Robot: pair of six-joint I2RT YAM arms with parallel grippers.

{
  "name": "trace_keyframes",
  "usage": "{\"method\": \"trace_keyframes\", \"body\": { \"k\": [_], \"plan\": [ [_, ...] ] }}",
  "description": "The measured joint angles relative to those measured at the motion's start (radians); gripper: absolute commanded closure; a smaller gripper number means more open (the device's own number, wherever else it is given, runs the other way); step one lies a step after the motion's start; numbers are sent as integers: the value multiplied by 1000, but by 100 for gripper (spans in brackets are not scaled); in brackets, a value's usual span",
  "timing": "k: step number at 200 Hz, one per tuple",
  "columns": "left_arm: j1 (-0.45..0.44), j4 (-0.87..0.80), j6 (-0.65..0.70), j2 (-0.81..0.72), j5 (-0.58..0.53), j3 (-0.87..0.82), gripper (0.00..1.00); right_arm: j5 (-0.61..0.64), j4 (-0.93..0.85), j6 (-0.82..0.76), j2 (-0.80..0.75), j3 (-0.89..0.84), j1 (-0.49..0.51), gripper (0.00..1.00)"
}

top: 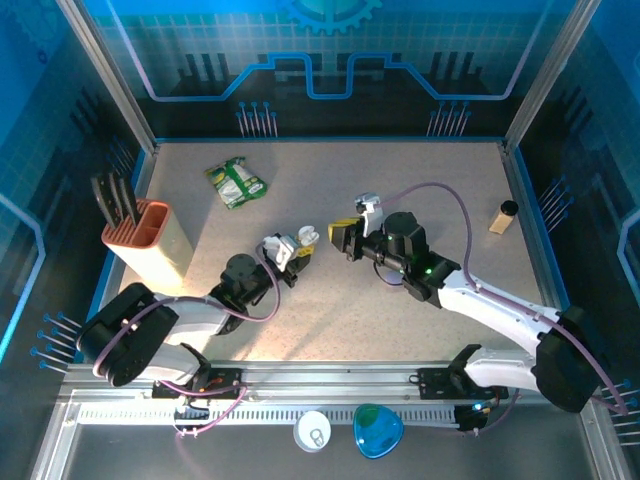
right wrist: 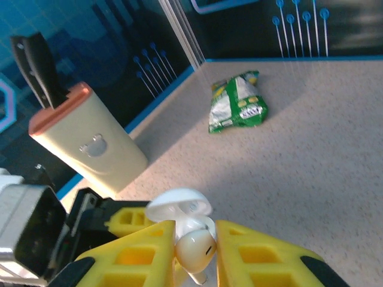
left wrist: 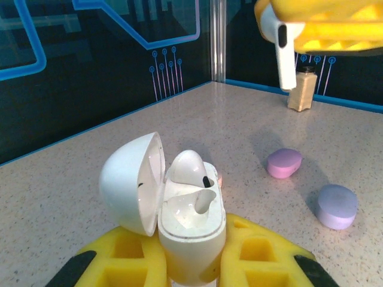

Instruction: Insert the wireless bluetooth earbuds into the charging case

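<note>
From above, the left claw (top: 297,253) is closed on the white charging case (top: 304,239), lid open, near the middle of the table (top: 420,180). The right claw (top: 338,236) stands just beside it, on its right.

In the left wrist view the case sits upright in that claw's grip; one earbud (left wrist: 187,166) rests in it, bud end up. A second earbud (left wrist: 286,57) hangs stem down from the right claw, above and beyond the case, apart from it.

In the right wrist view the right claw is clamped on this second earbud, with the open case just beyond it.
</note>
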Motion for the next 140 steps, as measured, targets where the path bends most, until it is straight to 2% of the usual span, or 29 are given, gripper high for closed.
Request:
{"method": "trace_keyframes", "body": {
  "k": [140],
  "plan": [
    [-29,38,0,19,-3,26,93,-68,92,-7,136,40,23,77]
  ]
}}
